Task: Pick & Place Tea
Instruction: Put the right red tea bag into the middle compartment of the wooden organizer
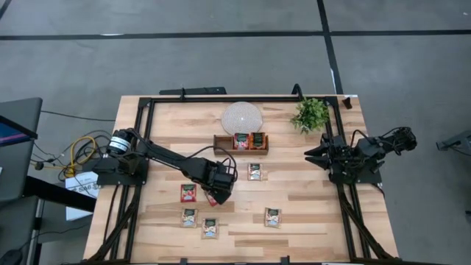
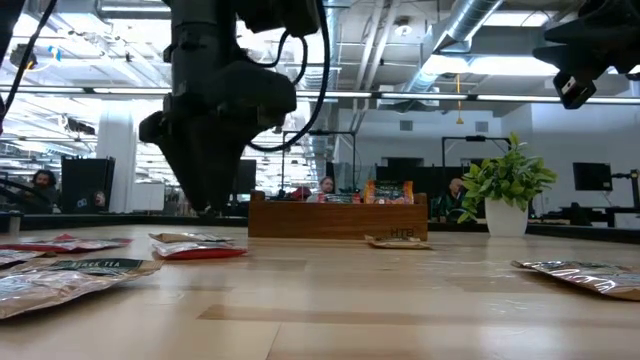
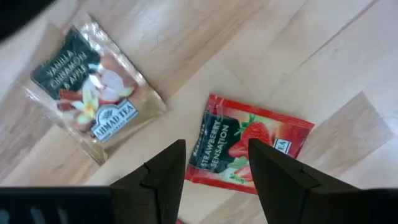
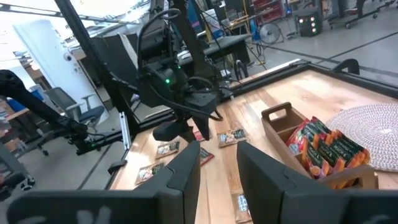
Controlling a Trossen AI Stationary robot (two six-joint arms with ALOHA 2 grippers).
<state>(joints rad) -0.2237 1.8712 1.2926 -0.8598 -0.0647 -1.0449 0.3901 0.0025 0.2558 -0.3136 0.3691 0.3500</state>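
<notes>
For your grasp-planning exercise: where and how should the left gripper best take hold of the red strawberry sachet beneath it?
Probably from straight above, fingers across one edge: the strawberry sachet lies flat on the table, and the open left gripper hangs over it.

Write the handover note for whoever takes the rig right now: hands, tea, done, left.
Left hand: open, empty, poised over a red strawberry sachet on the table; a vanilla cinnamon sachet lies beside it.
Right hand: parked at the table's right edge, empty, fingers apart.
Done: several sachets stand in the wooden tray.
Left: six sachets lie loose on the table, one near the tray, the others closer to the front edge. Next is probably closing on the strawberry one.
</notes>
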